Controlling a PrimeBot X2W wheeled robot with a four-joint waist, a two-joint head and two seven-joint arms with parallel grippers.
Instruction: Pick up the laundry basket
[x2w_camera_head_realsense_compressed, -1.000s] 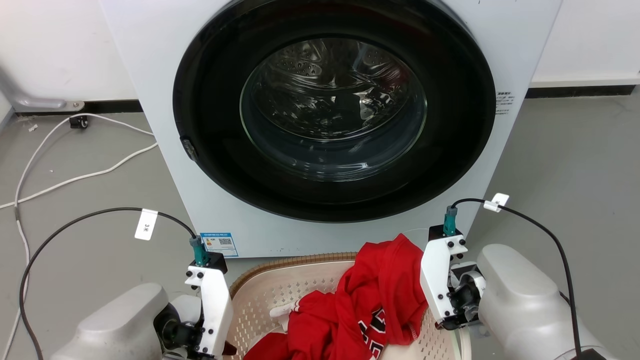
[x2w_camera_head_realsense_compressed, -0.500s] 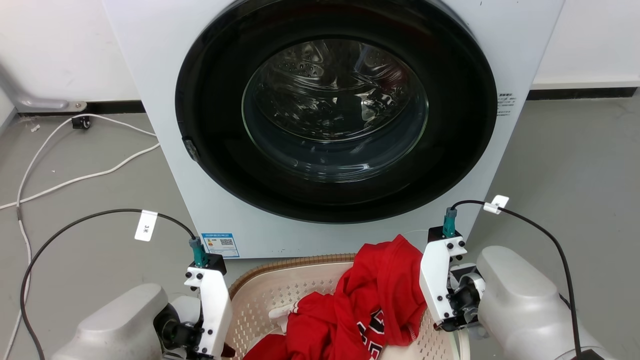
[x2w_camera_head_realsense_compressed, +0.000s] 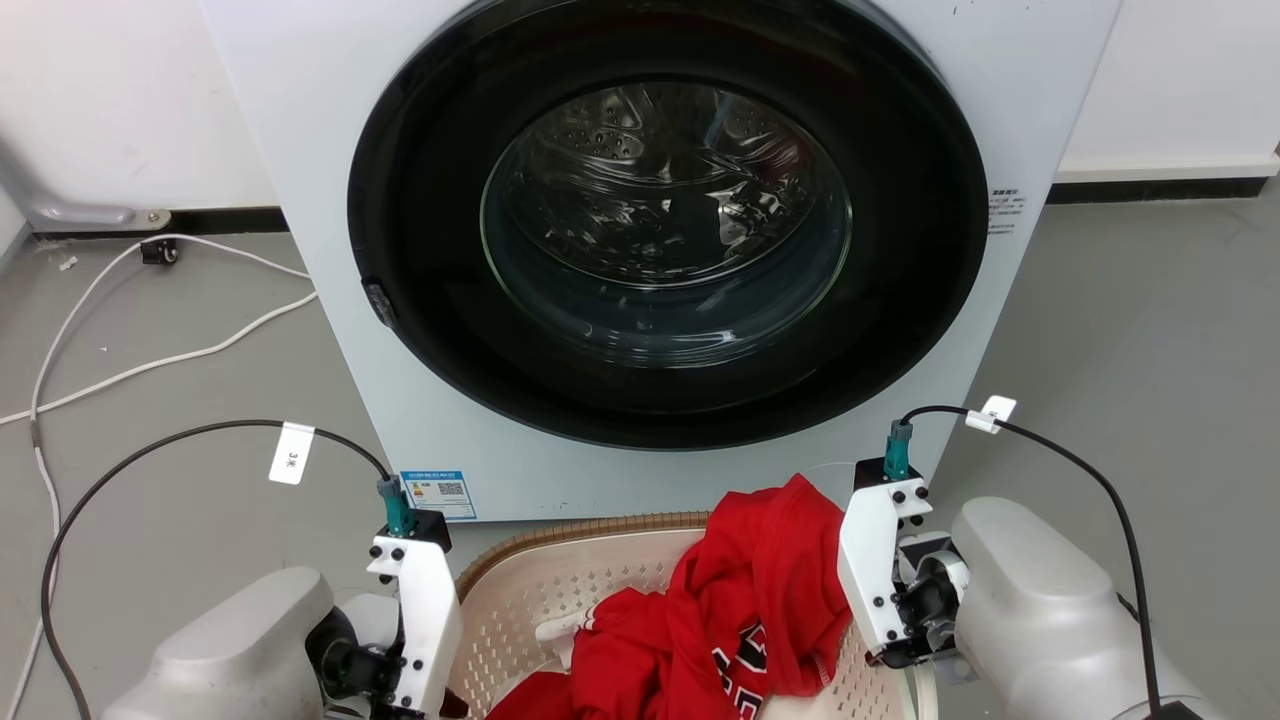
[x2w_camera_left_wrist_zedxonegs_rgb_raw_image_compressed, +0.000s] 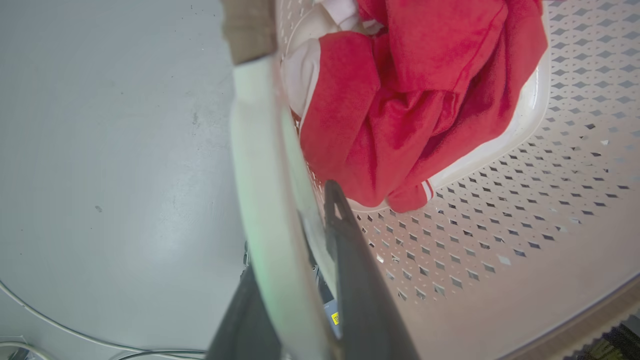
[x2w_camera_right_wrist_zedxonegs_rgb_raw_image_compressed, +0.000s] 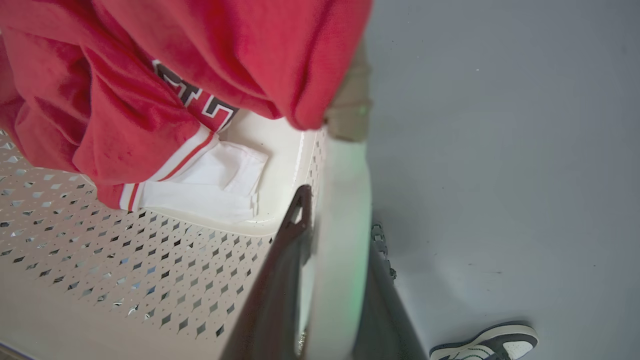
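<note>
One washer (x2w_camera_head_realsense_compressed: 660, 250) standing at the back, one basket (x2w_camera_head_realsense_compressed: 560, 580) sitting just before it, holding one red garment (x2w_camera_head_realsense_compressed: 760, 590), left pincer (x2w_camera_left_wrist_zedxonegs_rgb_raw_image_compressed: 295, 235) and right pincer (x2w_camera_right_wrist_zedxonegs_rgb_raw_image_compressed: 340, 215), two in all, each squeezing tight on one of two white handles (x2w_camera_left_wrist_zedxonegs_rgb_raw_image_compressed: 260, 150), one shoe (x2w_camera_right_wrist_zedxonegs_rgb_raw_image_compressed: 487, 342) resting on the floor (x2w_camera_head_realsense_compressed: 1150, 330).

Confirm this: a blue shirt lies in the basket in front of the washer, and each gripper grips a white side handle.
Not quite. The shirt is red, not blue, as the head view shows. The rest holds: it lies in the basket in front of the washer, and the left gripper and right gripper each close on a white handle.
</note>
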